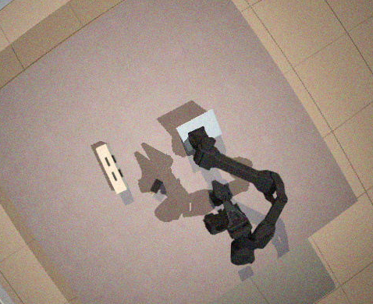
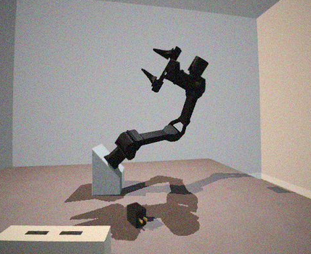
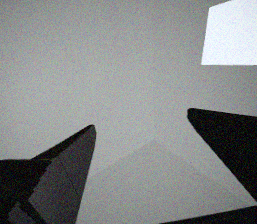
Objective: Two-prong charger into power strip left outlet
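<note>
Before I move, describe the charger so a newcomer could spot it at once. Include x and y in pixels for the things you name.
Find the long cream power strip (image 1: 107,151) (image 2: 51,247). Between it and the arm's pale wedge base (image 1: 213,121) (image 2: 105,178) sits a small black block, the charger (image 1: 158,186) (image 2: 136,214). Only it has two gold prongs.

The charger (image 1: 157,186) (image 2: 136,215) is showing a matt black, plastic-looking body with prongs (image 2: 142,220) gleaming like yellow metal. The power strip (image 1: 111,168) (image 2: 51,233) at near left is presenting a smooth, matt cream face, while the arm (image 1: 237,169) (image 2: 155,137) is wearing a dull black finish above its smooth, pale, matt mount (image 1: 206,121) (image 2: 105,180).
</note>
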`<state>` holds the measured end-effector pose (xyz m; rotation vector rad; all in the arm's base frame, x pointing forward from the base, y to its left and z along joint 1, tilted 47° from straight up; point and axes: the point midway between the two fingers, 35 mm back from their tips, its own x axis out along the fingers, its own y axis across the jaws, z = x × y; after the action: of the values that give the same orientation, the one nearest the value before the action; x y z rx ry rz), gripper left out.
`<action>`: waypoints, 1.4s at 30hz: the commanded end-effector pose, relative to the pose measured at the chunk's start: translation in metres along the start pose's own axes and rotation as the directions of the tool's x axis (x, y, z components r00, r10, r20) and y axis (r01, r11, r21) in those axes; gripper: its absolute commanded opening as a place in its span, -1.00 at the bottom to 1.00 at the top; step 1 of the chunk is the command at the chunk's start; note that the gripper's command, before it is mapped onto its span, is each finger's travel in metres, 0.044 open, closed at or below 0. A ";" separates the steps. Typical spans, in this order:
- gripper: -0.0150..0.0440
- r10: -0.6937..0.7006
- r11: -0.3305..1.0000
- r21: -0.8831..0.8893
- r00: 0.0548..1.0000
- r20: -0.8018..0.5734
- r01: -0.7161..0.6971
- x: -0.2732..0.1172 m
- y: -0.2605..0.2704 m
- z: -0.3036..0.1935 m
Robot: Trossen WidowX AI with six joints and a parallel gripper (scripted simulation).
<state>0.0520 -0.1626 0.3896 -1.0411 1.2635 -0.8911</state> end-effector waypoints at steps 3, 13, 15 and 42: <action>1.00 0.125 0.991 -0.069 0.984 0.125 -0.117 0.017 0.025 0.045; 1.00 0.343 0.935 -0.195 0.897 0.279 -0.296 0.028 0.073 0.107; 1.00 0.386 0.918 -0.221 0.872 0.302 -0.331 0.028 0.083 0.118; 1.00 0.889 0.454 -0.553 0.321 0.326 -0.699 -0.018 0.240 0.211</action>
<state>0.2486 -0.0628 0.1835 -0.7054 1.1639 0.3790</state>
